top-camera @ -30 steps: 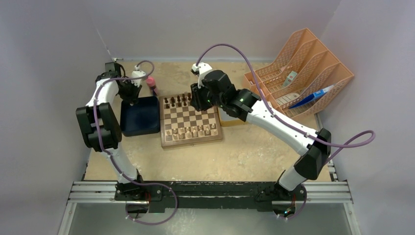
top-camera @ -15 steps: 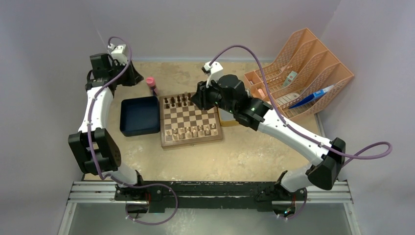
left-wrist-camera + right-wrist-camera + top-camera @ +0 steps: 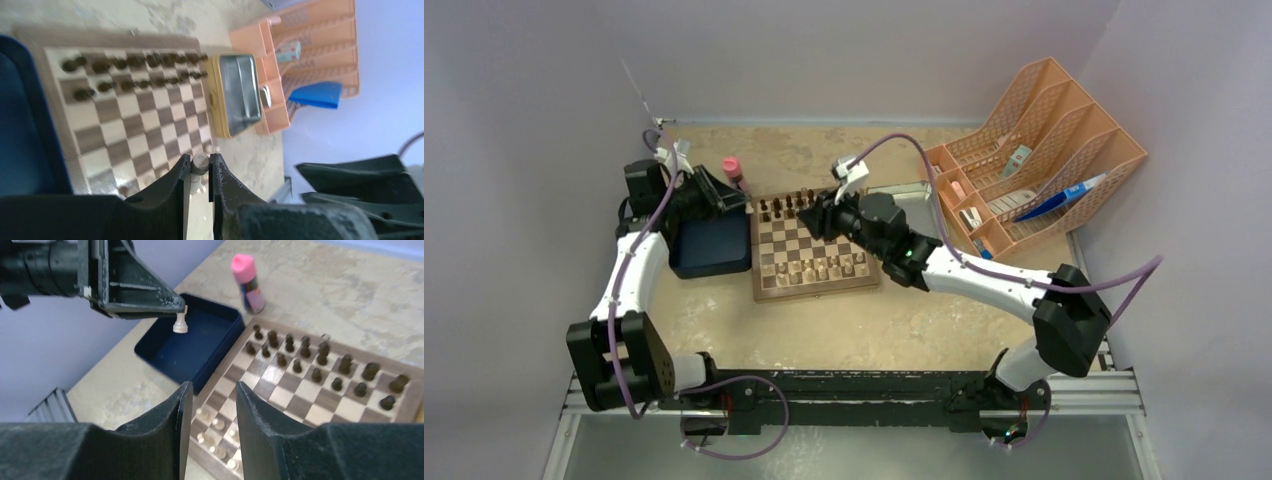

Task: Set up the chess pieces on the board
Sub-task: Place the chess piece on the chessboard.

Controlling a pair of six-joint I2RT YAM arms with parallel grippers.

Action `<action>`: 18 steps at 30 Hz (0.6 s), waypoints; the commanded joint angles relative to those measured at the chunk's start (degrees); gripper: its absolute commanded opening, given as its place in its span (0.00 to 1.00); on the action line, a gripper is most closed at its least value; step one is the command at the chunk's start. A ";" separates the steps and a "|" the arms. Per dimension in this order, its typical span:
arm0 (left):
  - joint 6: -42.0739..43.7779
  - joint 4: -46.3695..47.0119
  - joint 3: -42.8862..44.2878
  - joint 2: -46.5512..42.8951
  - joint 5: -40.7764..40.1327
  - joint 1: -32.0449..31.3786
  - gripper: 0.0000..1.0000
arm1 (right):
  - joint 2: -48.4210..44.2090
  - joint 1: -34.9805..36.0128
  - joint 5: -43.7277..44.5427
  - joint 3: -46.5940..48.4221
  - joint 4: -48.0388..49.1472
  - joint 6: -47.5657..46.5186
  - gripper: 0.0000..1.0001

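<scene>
Left pincer (image 3: 200,165) with pale piece (image 3: 180,324) now near tray (image 3: 200,347) and bottle (image 3: 247,282)

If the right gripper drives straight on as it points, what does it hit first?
Probably the board near its tray-side edge, then the tray. The left gripper with its pale piece sits higher, off that line; depth unclear.

soft even light; left wrist view blurred

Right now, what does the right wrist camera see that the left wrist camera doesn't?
Only right wrist: the pink-capped bottle. Only left wrist: the metal tin and orange rack. Both: the board, its dark pieces, the blue tray, and the left tool pinching a pale piece.
</scene>
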 commanded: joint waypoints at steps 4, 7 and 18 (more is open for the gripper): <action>-1.20 2.61 -8.14 -11.26 8.22 -3.32 0.00 | -1.83 10.03 4.90 -10.41 16.81 -4.46 0.42; 0.83 -4.60 -8.44 -17.34 6.77 -3.75 0.00 | -3.24 13.72 6.49 -12.06 16.62 -2.38 0.46; -0.61 -14.38 -11.52 -28.78 11.00 -4.10 0.00 | -2.15 20.83 14.11 -6.98 16.12 -1.91 0.48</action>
